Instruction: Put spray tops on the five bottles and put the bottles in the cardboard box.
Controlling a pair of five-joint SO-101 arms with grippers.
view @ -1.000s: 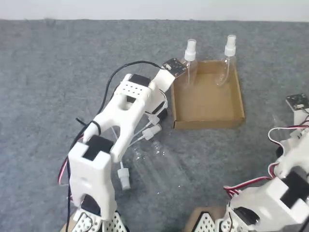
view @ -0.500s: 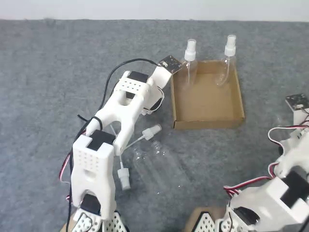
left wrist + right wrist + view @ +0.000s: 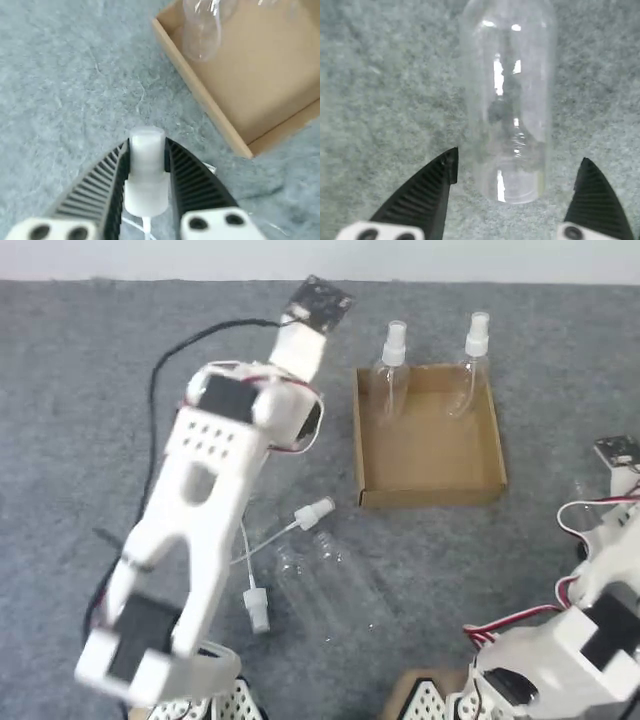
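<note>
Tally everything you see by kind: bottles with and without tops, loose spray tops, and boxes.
Bottles with spray tops on: 2
Bare bottles: 3
Loose spray tops: 3
Cardboard box: 1
Total: 9

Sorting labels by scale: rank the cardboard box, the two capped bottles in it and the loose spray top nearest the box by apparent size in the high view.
1. cardboard box
2. capped bottle and the other capped bottle: alike, so tied
3. loose spray top, smallest

Mat point(image 3: 90, 390) mottled grey; cardboard box point(image 3: 430, 455) brown; spray top point(image 3: 146, 170) white; bottle point(image 3: 507, 100) clear; left gripper point(image 3: 146, 145) black, ribbed; arm point(image 3: 205, 500) white.
</note>
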